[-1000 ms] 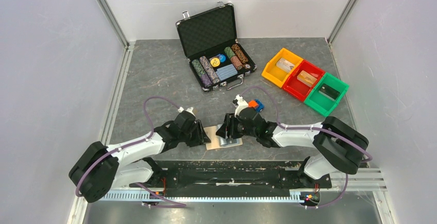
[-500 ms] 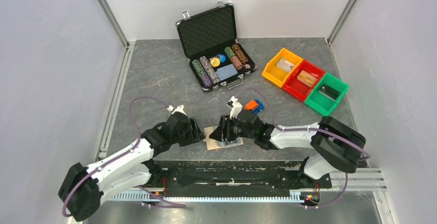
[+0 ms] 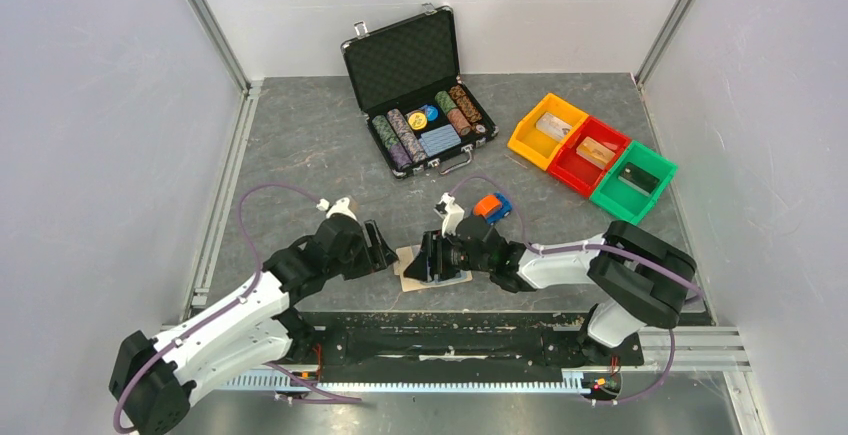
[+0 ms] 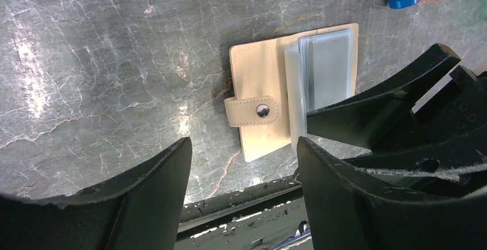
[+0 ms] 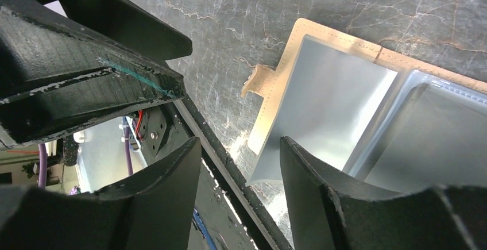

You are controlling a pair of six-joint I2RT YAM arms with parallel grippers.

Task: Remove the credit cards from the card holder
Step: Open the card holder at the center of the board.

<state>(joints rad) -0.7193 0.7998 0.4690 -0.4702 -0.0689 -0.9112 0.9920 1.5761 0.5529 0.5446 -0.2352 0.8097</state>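
On the grey counter (image 3: 300, 155), lower centre of the top view, our left pincer (image 4: 242, 146) and right pincer (image 5: 240, 143) both stand spread, flanking the open card holder (image 4: 258, 89). We see no credit cards in its clear sleeves.

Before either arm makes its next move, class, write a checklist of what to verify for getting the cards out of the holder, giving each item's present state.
1. Card holder unfolded on the table, sleeves showing: ok.
2. Left gripper open, holding nothing: ok.
3. Right gripper open, over the holder: ok.
4. Credit cards out of the sleeves: cannot tell; none shows in them and none lies loose.
5. A card edge exposed enough to pinch: cannot tell.
6. Holder pinned against sliding: cannot tell; any contact is hidden.
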